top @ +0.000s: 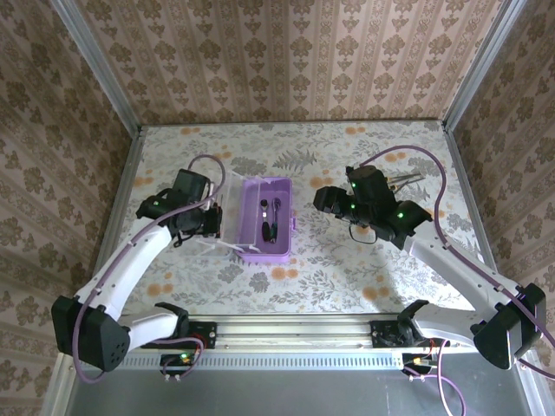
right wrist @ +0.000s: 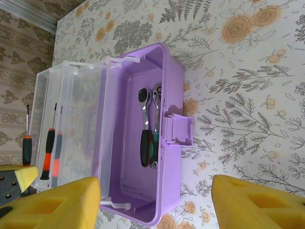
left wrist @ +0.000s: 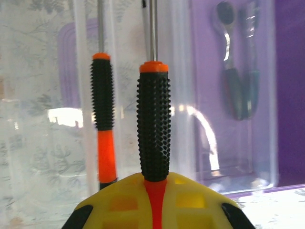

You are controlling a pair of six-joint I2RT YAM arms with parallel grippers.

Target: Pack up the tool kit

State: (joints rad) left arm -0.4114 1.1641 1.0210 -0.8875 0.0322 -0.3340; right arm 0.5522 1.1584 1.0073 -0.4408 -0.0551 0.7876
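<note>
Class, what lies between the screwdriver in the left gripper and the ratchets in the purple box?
The open clear lid. In the left wrist view, the ratchets show through it, beyond the screwdriver.

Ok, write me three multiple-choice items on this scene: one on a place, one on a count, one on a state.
1. Where do the ratchets lie?
A. on the table beside the box
B. against the back wall
C. inside the purple box

2. How many ratchets are in the box?
A. one
B. two
C. four

3. What state is the left gripper in?
A. shut on the black-and-orange screwdriver
B. open and empty
C. shut on a ratchet

Answers:
1 C: in the right wrist view both rest on the box's purple floor.
2 B: two heads and two handles lie side by side there.
3 A: in the left wrist view its yellow pads clamp the screwdriver's handle.
</note>
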